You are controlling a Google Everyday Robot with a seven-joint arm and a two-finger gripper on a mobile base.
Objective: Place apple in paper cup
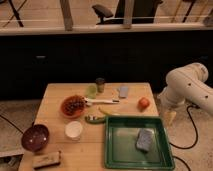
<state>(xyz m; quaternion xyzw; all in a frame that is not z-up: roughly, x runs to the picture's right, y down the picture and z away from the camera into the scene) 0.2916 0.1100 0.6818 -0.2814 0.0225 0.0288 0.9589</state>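
The small round orange-red apple (144,103) sits on the light wooden table (52,102) near its right edge, well apart from the short white paper cup (73,130) at front left. The robot's pale tool (170,118) hangs just beside the table's right edge; I cannot tell its opening or its hold.

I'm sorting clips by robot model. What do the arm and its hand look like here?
The arm is off-white, built of thick, rounded, smooth-shelled segments with a few small dark dots. No lettering can be read. The hand is a cream, tapered piece at the table's right edge, beside the tray. A thin black cable runs over the floor below the arm.
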